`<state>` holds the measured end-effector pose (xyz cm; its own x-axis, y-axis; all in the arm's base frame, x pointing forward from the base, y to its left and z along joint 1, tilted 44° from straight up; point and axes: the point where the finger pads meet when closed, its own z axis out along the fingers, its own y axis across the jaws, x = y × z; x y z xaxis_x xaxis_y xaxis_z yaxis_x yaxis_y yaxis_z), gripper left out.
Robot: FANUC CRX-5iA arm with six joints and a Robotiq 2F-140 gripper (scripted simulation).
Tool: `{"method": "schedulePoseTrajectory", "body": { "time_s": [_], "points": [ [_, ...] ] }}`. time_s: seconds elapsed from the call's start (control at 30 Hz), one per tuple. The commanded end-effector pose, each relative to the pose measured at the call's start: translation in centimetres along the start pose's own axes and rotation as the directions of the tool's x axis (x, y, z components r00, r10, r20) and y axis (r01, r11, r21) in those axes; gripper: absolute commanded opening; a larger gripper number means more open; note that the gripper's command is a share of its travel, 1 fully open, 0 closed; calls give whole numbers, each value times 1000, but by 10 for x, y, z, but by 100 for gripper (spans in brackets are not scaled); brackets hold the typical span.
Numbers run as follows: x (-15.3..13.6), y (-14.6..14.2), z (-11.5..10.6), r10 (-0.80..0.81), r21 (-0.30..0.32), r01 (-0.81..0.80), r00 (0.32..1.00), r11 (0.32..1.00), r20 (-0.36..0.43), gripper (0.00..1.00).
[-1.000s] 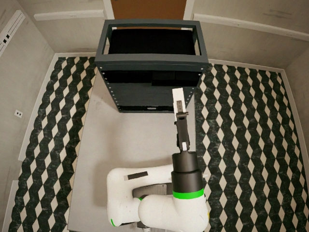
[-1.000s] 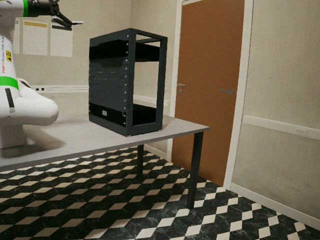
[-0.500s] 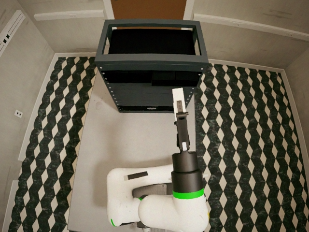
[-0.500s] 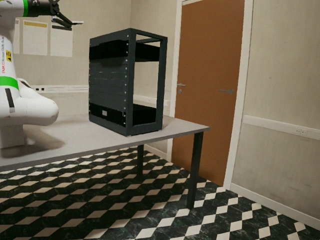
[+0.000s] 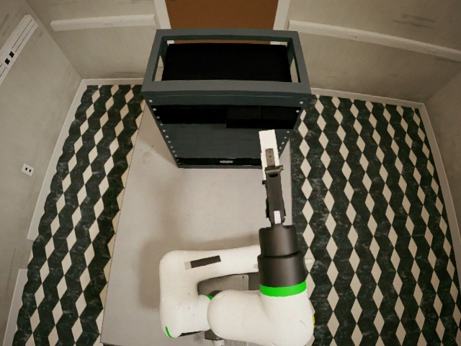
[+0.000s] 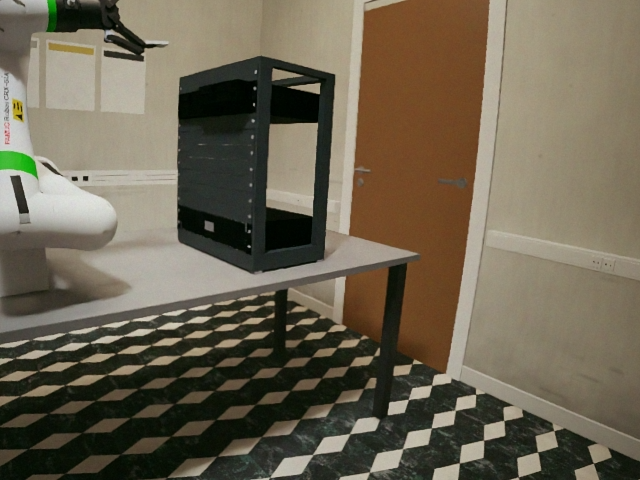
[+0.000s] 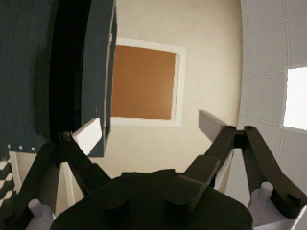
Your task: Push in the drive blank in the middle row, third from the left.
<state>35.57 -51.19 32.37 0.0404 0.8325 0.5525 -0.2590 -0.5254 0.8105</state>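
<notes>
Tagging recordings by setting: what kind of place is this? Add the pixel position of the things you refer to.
Probably a small lab or equipment room: an equipment rack (image 5: 225, 86) (image 6: 262, 170) stands on a table (image 5: 208, 197) (image 6: 356, 254), with wall trunking (image 5: 104, 23) (image 6: 547, 251) behind.

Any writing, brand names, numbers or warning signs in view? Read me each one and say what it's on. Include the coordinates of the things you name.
"FANUC", in red, followed by smaller dark lettering too blurred to quote surely: robot arm (image 5: 260, 316) (image 6: 18, 67).
Black mark on a yellow sticker (image 6: 18, 110), same arm: unreadable.
Pale label on the rack (image 5: 225, 86) (image 6: 262, 155) (image 7: 93, 77), low on its front: unreadable.
</notes>
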Motion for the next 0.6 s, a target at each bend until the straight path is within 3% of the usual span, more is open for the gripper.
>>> {"method": "schedulePoseTrajectory", "body": {
  "time_s": [0.0,0.33,0.57],
  "points": [
    [-5,3,1,-12,1,12,1000,1000,2,100],
    [-31,15,8,-66,10,66,998,998,11,100],
    [-69,33,19,-150,26,149,988,989,23,100]
  ]
}}
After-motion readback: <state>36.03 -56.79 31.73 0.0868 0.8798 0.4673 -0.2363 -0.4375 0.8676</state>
